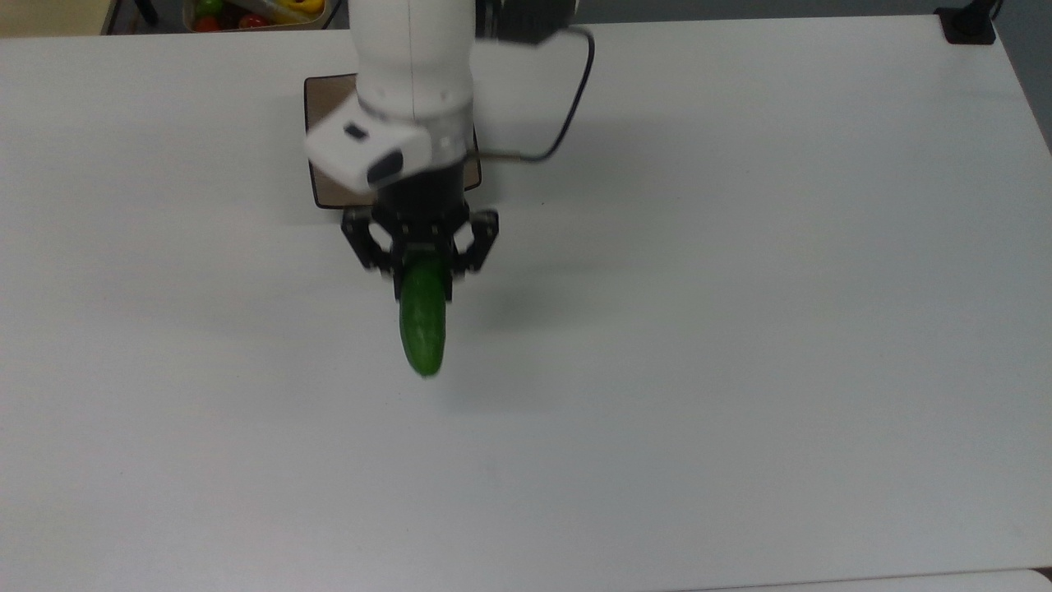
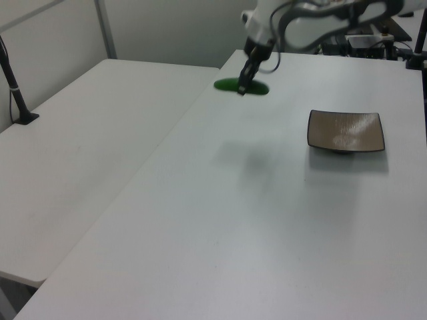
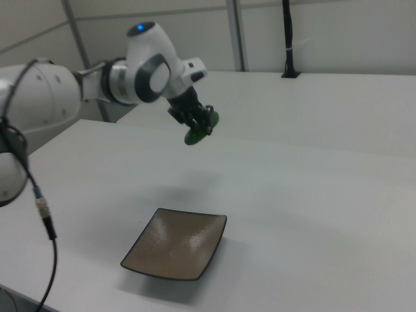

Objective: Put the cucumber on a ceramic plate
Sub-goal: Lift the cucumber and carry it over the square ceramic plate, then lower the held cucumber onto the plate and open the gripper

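I see my gripper (image 1: 422, 261) in the upper middle of the top view, clenched on the cucumber (image 1: 422, 325) with 1 dark finger on each side of it. The grip sits near the middle of the cucumber; 1 end of the dark green body sticks out from between the fingers toward the bottom of the frame, ending in a rounded tip. A soft shadow on the white table (image 1: 740, 329) lies to the right of the cucumber in the top view, apart from it, so the cucumber hangs in the air.

In the left view the gripper (image 2: 246, 89) is near the top centre of the frame, and the cucumber (image 2: 230, 85) lies roughly level across it, poking out on both sides. A faint shadow sits on the table (image 2: 200, 233) well below it in the frame.

In the right view the gripper (image 3: 198, 127) is in the upper middle of the frame, holding the cucumber (image 3: 194, 137) well above the table (image 3: 312, 208), the green end pointing down and toward the camera.

The square brown ceramic plate (image 1: 324, 185) lies flat on the table. In the top view the arm covers most of it, with its left edge and lower left corner showing just above the gripper. In the left view the plate (image 2: 345, 131) sits at the right of the frame, well apart from the cucumber. In the right view the plate (image 3: 177, 242) is in the lower middle, below the held cucumber in the frame, with nothing on it.

A container of colourful produce (image 1: 255, 11) sits beyond the table at the top left edge of the top view.
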Available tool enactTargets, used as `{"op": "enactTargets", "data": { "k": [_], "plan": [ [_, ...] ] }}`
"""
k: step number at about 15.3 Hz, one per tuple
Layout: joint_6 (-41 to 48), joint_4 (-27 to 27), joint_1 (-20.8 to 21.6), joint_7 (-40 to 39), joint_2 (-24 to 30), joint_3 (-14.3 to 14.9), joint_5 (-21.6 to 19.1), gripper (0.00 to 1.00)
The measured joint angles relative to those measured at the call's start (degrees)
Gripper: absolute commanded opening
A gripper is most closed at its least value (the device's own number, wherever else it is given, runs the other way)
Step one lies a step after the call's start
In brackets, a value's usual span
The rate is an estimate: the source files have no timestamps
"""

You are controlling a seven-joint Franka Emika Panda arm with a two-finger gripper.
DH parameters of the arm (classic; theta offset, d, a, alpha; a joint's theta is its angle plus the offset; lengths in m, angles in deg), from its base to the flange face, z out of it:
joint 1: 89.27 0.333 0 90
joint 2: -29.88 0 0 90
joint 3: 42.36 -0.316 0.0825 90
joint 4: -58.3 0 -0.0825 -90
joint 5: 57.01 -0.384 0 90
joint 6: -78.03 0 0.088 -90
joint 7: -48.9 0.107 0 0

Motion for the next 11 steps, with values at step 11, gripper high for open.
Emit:
{"op": "enactTargets", "data": {
  "k": [11],
  "plan": [
    [22.57,14.73,-1.09,-7.09,21.92,0.04,-1.19,0.1]
  ]
}}
